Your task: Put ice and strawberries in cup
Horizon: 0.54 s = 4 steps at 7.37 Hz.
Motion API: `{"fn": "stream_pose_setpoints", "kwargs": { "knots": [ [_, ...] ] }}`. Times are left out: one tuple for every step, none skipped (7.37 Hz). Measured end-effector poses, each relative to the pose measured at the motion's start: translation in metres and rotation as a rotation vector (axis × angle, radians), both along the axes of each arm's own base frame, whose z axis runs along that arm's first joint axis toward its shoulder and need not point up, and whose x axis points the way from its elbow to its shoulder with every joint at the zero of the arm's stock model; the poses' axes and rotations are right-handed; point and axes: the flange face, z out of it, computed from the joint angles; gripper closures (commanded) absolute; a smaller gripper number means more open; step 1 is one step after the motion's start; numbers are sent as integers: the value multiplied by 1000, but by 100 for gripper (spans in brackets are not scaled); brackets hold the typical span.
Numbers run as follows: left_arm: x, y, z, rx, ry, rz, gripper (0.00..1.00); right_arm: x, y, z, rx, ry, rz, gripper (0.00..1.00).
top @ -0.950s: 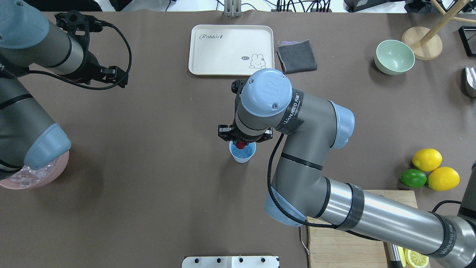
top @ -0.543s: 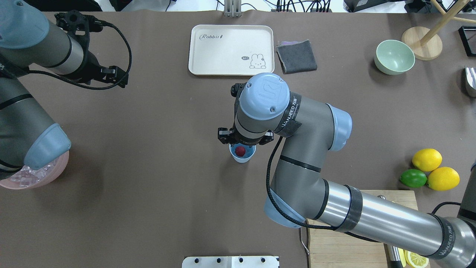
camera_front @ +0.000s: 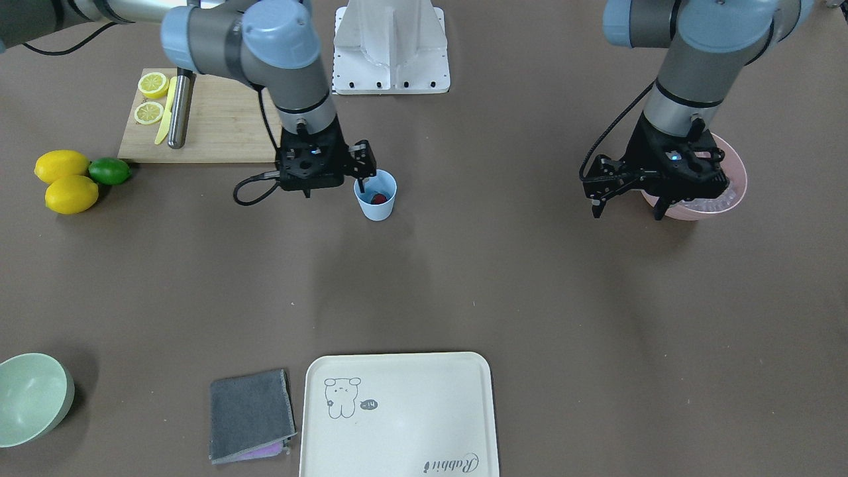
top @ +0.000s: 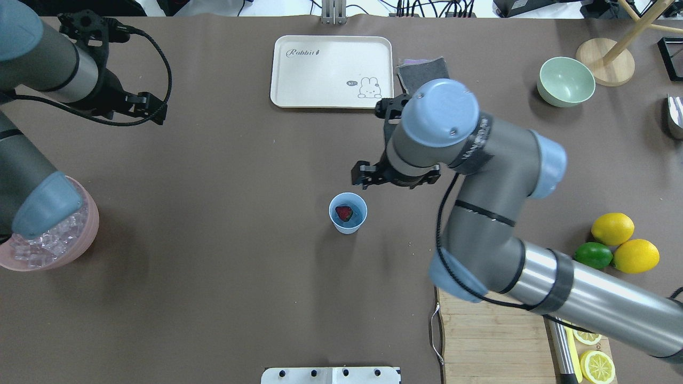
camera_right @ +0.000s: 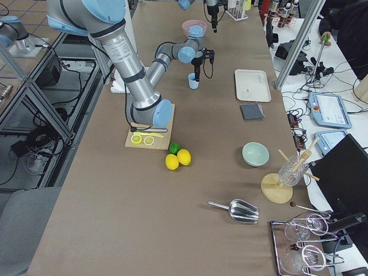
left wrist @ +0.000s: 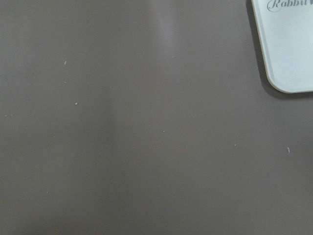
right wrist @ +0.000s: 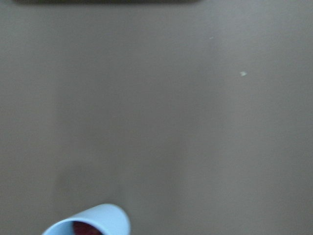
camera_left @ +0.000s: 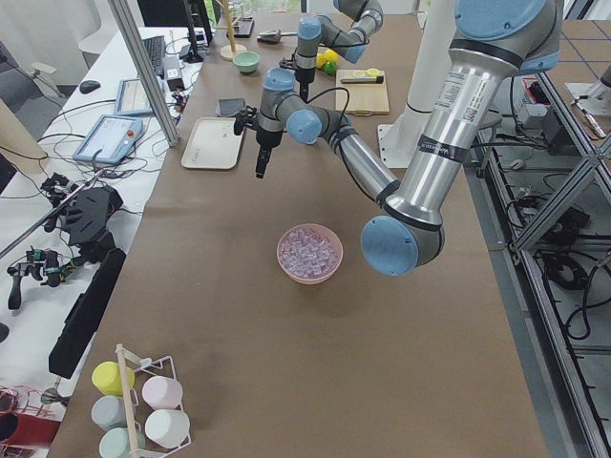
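Overhead exterior view: the small light blue tapered plastic cup (top: pixel 348 227) stands upright near the middle of the brown table (top: pixel 229 277), well apart from everything else on it. One dark red, roundish strawberry (top: pixel 344 213) lies at its bottom, its surface slightly glossy; nothing else shows inside the cup. The right wrist camera catches only the cup's rim at the lower edge, with a dark red patch within.

From the front-facing view, the right gripper (camera_front: pixel 333 191) hangs just beside the cup on the cutting-board side, fingers spread apart and holding nothing; one finger is close to the rim, though whether it touches cannot be told.

The ice (top: pixel 50 242), a heap of small clear, glassy cubes, fills the round pink bowl (top: pixel 92 230) at the left edge of the overhead view, partly hidden under the left arm's elbow. The left gripper (camera_front: pixel 626 211) hovers by that bowl on its tray-facing side, fingers wide apart and empty. Its wrist camera sees only bare table and a corner of the cream rectangular tray (left wrist: pixel 293 54).
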Motion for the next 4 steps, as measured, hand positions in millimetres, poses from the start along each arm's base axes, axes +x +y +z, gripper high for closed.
{"fn": "stream_pose_setpoints", "kwargs": {
  "knots": [
    [-36,-7,24,15,-19,38,4,59,-20,36,17,17,-23,0],
    [-74,-9,57,40,-60,83,4,122,-42,73,18,31,-37,0],
    [-111,-9,96,55,-110,126,4,178,-57,111,22,53,-53,0],
    [-145,-5,132,43,-140,148,3,230,-65,152,42,89,-90,0]
  ]
}}
